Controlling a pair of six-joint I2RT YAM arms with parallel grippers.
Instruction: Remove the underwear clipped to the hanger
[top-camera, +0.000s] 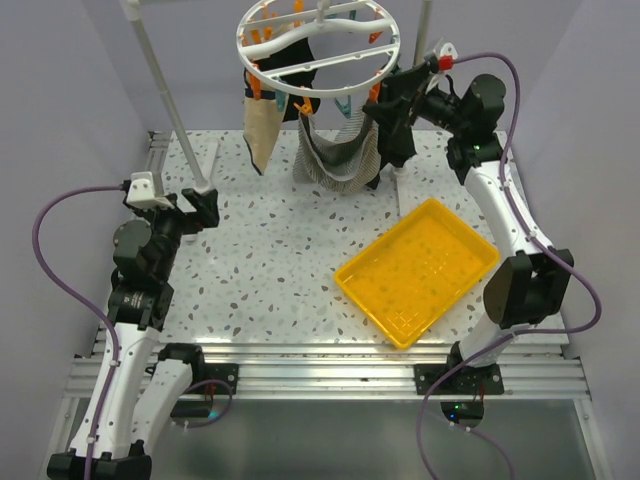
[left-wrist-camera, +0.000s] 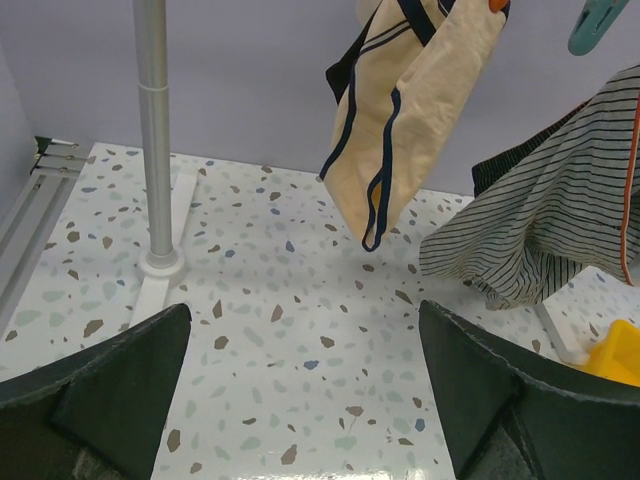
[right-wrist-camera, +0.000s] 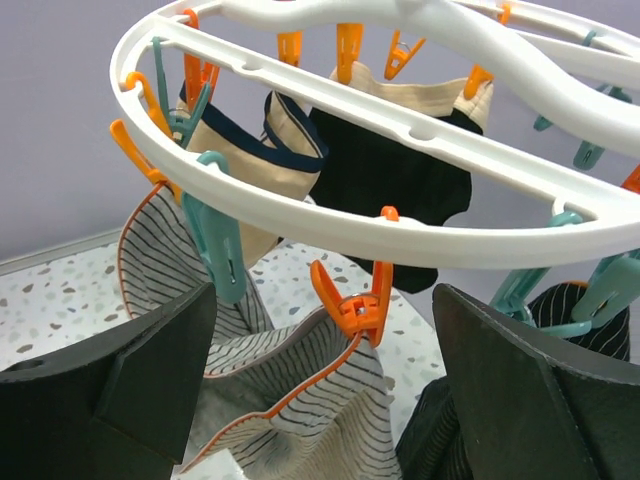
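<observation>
At 12 o'clock in the overhead view, above the far edge of the speckled counter (top-camera: 280, 270), the round white hanger (top-camera: 318, 91) hangs with underwear clipped to it. The beige underwear (top-camera: 262, 135), trimmed in navy, dangles from the ring's 9 o'clock side. The grey-and-white striped underwear (top-camera: 340, 160) sags from the near rim, its lowest fold close to the counter. The black underwear (top-camera: 295, 48) hangs inside the ring, toward its far left.

The right hand (top-camera: 385, 120) is raised at 1 o'clock, just beside the hanger's 3 o'clock side. Its wrist camera shows the jaws spread wide just below the rim, gripping nothing. Between them is an orange peg (right-wrist-camera: 355, 300), which pinches the orange-edged hem of the striped underwear. A teal peg (right-wrist-camera: 215, 240) hangs from the rim just beside the same hem, toward 9 o'clock in that view.

The left hand (top-camera: 203, 212) is held well above the counter at 9 o'clock, well apart from the hanger, with its jaws wide apart and holding nothing. It faces the foot of a white pole (top-camera: 165, 90). A yellow tray (top-camera: 420, 265) lies on the counter at 4 o'clock, near the right arm.
</observation>
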